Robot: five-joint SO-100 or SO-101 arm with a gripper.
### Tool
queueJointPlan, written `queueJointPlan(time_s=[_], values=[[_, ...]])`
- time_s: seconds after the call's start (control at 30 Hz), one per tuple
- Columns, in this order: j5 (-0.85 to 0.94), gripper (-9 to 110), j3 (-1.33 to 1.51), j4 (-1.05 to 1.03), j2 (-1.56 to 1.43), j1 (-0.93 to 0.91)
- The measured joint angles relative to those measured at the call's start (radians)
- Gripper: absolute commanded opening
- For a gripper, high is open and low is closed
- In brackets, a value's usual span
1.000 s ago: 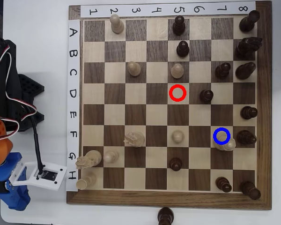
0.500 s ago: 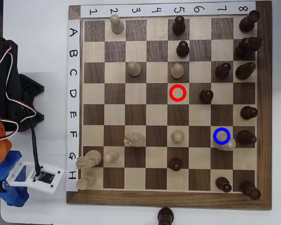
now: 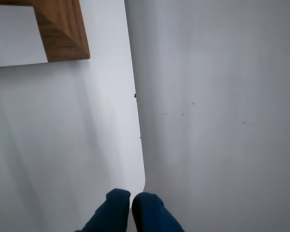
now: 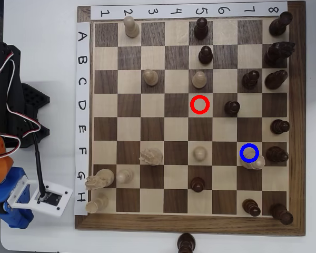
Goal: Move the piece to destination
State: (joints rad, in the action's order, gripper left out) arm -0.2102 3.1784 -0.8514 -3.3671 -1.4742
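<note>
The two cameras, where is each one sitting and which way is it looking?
Wrist view: rides on the arm, looks down past the shut blue tool at the white table and a wooden corner of the chessboard.
Overhead view: fixed above, looks straight down on the whole chessboard, its pieces, the red ring and the blue ring; the arm and its white camera mount show at the left edge.
Shared: the chessboard's wooden frame, the white table and parts of the blue arm.
</note>
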Motion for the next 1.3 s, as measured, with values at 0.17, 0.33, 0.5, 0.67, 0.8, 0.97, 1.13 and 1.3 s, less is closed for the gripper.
queueJointPlan(time_s=[0.17, 0.33, 0.5, 0.67, 0.8, 0.97, 1.13, 1.3], values=[[0.101, 0, 0.000, 0.000, 0.000, -0.017], [0.175, 0, 0.000, 0.000, 0.000, -0.046], [0.199, 0, 0.000, 0.000, 0.000, -0.077], [0.224, 0, 0.000, -0.002, 0.000, -0.104], [0.241, 0, 0.000, -0.026, 0.000, -0.118], [0.241, 0, 0.000, -0.097, 0.000, -0.124], [0.241, 0, -0.003, -0.169, 0.000, -0.129], [0.239, 0, -0.003, -0.204, 0.000, -0.129]])
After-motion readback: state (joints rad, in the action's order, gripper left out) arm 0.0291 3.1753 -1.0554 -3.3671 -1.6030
